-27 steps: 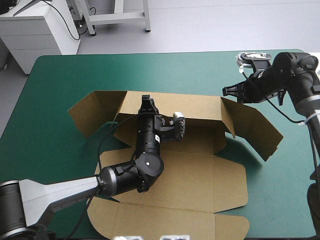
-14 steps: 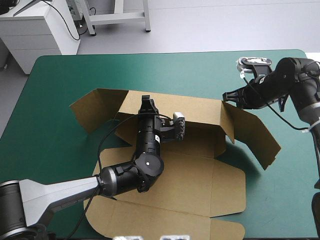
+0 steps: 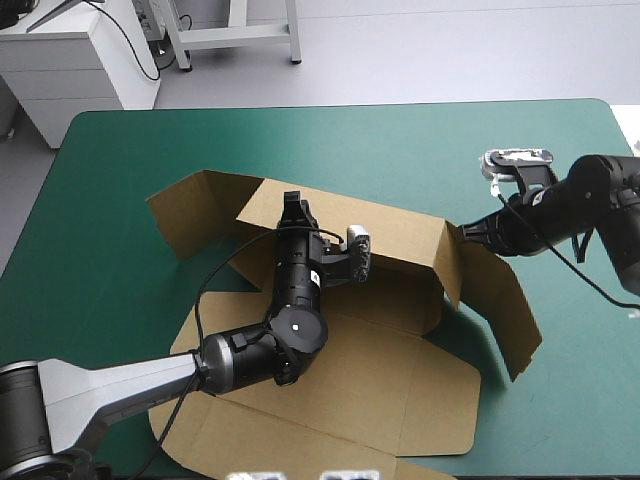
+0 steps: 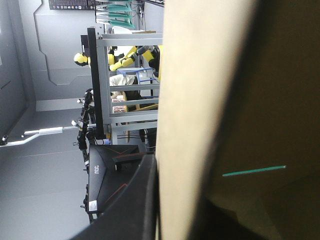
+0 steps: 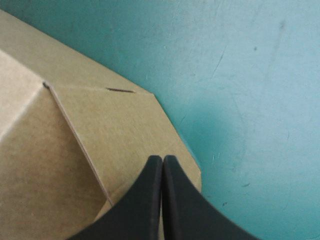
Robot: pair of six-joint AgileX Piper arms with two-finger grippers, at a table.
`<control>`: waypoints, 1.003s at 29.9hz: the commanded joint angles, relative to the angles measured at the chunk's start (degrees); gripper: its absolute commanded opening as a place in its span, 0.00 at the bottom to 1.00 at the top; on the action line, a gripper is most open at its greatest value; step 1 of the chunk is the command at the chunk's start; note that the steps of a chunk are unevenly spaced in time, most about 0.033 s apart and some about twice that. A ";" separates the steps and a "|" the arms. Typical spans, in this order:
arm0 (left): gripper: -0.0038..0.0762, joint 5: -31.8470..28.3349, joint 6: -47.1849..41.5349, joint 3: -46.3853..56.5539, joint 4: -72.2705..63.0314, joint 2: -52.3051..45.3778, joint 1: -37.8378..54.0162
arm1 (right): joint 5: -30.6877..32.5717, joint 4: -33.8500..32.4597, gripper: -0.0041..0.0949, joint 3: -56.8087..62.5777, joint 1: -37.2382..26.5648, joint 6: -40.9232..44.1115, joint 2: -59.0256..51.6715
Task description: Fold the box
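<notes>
The box [image 3: 400, 370] lies in the middle of the worktop [image 3: 120, 180], its lid [image 3: 300, 440] flat toward 6 o'clock. Your left claw [image 3: 292, 205] pinches the raised back wall [image 3: 400, 235] at 12 o'clock. At 3 o'clock your right claw [image 3: 466, 231], closed to a point, rests against the side flap [image 3: 497, 292]. It may slip off, letting the flap spring outward.
</notes>
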 commanded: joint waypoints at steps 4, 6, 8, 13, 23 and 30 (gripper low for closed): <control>0.04 0.35 -0.90 -1.42 2.78 -2.52 -0.30 | -2.87 1.60 0.02 5.61 -0.52 -1.52 -5.71; 0.04 0.26 -0.90 -1.42 2.78 -2.52 -0.30 | -3.63 1.92 0.02 7.56 -0.52 -1.62 -7.17; 0.04 0.26 -0.09 -1.42 2.78 -2.52 -0.30 | -4.92 3.03 0.02 9.63 -0.52 -2.09 -8.76; 0.04 0.26 0.05 -1.42 2.78 -2.52 -0.30 | -13.30 9.04 0.02 17.27 -0.52 -5.37 -14.91; 0.04 0.26 0.14 -1.42 3.01 -2.52 -0.30 | -16.31 17.61 0.02 27.36 -0.52 -10.62 -23.99; 0.04 0.15 1.04 -1.67 6.09 -2.52 -0.30 | -15.01 18.53 0.02 27.24 -0.52 -10.58 -24.43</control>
